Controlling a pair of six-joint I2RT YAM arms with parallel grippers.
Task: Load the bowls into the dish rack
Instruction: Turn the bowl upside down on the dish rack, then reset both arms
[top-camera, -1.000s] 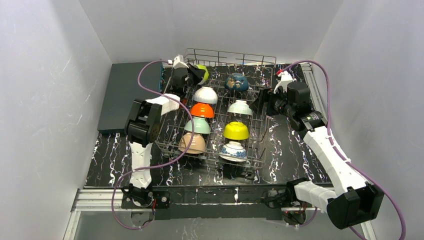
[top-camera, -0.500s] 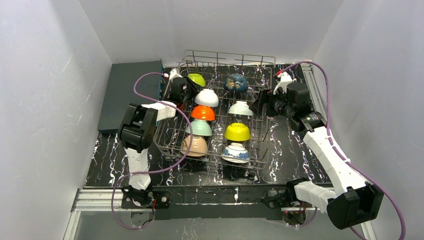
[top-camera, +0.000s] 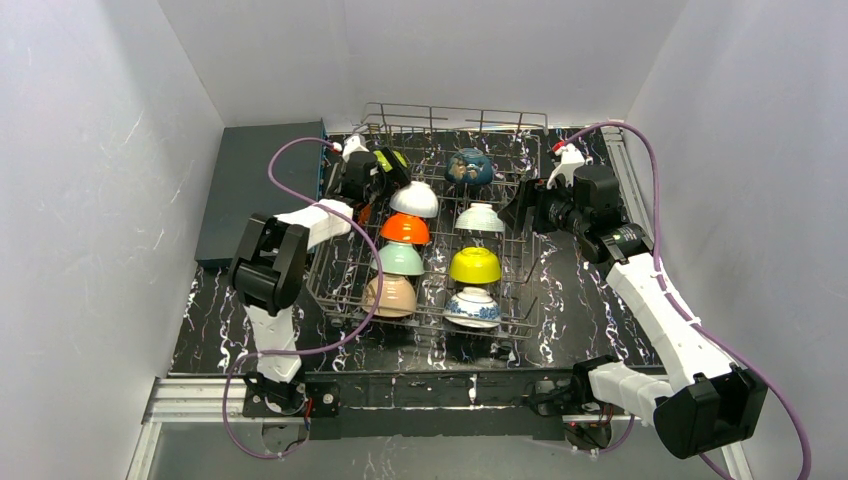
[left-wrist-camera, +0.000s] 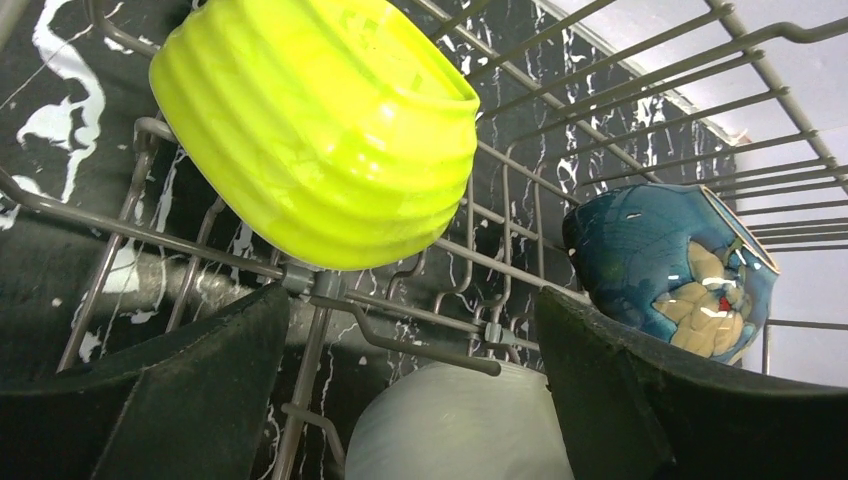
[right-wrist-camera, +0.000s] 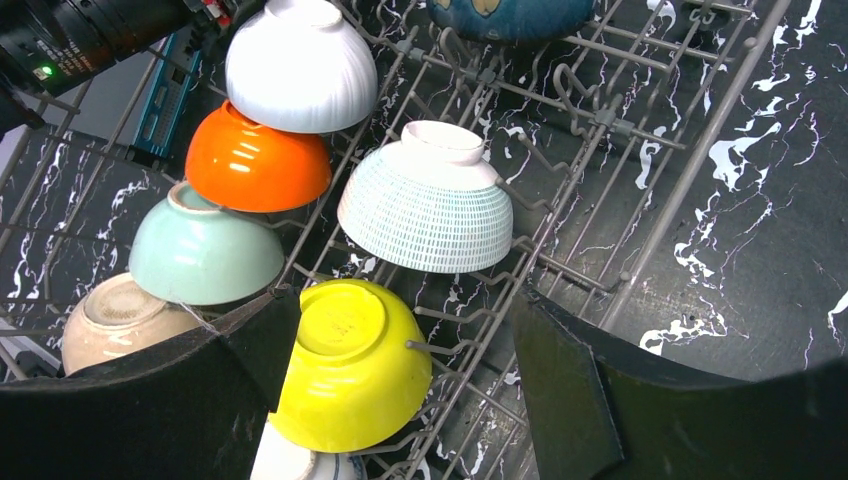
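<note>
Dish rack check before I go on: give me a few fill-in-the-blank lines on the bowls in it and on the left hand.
1. In the dish rack's left column, the bowl between the white bowl and the mint green bowl is ____.
2. The left hand has its fingers ____, gripping nothing, with the lime green bowl just ahead of them.
3. The yellow bowl sits in the ____ column.
4. The rack holds ____ bowls in all.
Missing words: orange; open; right; nine.
</note>
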